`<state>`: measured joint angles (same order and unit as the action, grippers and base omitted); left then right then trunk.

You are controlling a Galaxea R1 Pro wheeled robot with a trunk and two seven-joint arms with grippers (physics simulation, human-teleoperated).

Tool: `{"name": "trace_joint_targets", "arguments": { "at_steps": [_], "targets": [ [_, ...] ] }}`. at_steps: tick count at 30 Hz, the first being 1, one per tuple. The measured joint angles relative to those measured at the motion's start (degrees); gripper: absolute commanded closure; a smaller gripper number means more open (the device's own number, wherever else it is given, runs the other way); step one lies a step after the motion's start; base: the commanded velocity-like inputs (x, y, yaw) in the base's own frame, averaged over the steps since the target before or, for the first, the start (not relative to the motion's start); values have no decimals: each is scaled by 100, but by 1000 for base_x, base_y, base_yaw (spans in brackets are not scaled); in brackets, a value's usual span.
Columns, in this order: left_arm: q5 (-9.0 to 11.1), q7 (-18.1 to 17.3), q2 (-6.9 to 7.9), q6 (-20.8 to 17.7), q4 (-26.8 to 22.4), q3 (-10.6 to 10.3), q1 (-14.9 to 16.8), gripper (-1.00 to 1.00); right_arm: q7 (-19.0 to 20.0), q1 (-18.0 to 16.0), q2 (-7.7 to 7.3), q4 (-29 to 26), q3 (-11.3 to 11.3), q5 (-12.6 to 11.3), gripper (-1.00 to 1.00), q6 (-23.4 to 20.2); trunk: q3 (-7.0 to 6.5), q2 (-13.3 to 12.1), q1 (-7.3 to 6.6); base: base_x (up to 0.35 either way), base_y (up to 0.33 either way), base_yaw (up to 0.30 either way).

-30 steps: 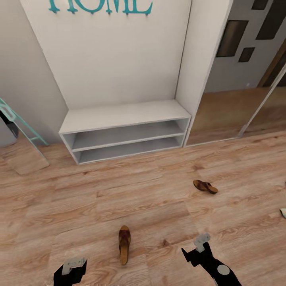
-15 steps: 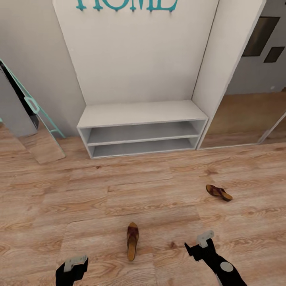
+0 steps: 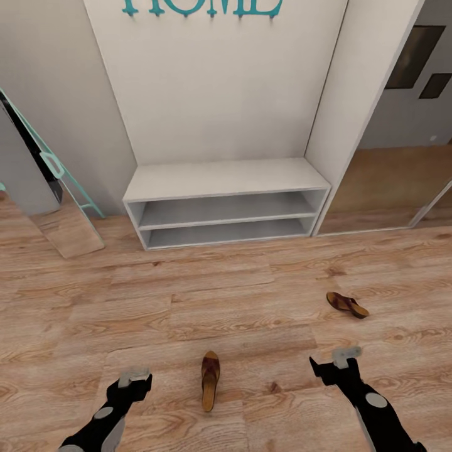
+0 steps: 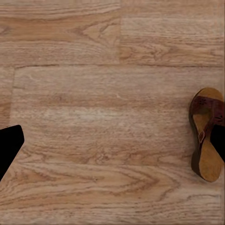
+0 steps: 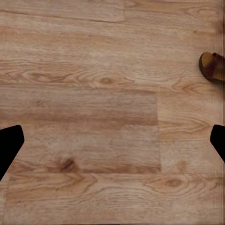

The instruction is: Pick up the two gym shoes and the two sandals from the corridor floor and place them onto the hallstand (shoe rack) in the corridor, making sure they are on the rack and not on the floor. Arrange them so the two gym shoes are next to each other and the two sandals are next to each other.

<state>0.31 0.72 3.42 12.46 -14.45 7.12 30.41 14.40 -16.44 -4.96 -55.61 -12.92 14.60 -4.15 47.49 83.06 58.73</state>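
One brown sandal (image 3: 209, 379) lies on the corridor floor (image 3: 188, 314) between my two arms, toe toward the hallstand (image 3: 220, 179). The other sandal (image 3: 346, 304) lies further right, just ahead of my right gripper (image 3: 339, 361). My left gripper (image 3: 134, 380) hovers over bare planks to the left of the near sandal. In the left wrist view that sandal (image 4: 206, 133) sits by one fingertip of the open left gripper (image 4: 112, 150). The right gripper (image 5: 112, 145) is open over bare floor, with a sandal's end (image 5: 213, 65) at the frame's edge. The gym shoes are out of view.
The hallstand's two low shelves and flat top stand bare against a white back panel with teal letters (image 3: 201, 6). A teal-framed mirror (image 3: 37, 182) leans on the wall at the left. A mirrored sliding door (image 3: 383, 182) stands at the right.
The camera swung first, shifting the whole scene rightward. Since then both arms have reached forward over the floor, on either side of the near sandal. The sandals have not moved.
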Motion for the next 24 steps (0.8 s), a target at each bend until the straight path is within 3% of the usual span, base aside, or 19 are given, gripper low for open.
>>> {"name": "trace_joint_targets", "arguments": {
  "at_steps": [4,6,9,15,24],
  "targets": [
    [-16,-12,-37,-427,-18,-20,181,-100,-1,-18,3,-511,-32,-29,-100,-707,0,0,0,0,0,1],
    [-49,-8,-41,-636,-119,-43,296,-100,-4,-41,6,-1110,-45,-42,-100,-1359,0,0,0,0,0,0],
    [-54,-8,-45,-698,-157,-49,305,-100,1,-55,11,-1465,-54,-46,-100,-1620,0,0,0,0,0,0],
    [-46,-23,-69,-721,-171,-32,283,-100,8,-63,37,-1755,-54,-48,-100,-1745,0,0,0,1,0,0],
    [-58,14,-335,-671,-171,-23,249,-100,3,-66,62,-1913,-59,-46,-100,-1810,1,0,-1,73,-143,0]
  ]
}}
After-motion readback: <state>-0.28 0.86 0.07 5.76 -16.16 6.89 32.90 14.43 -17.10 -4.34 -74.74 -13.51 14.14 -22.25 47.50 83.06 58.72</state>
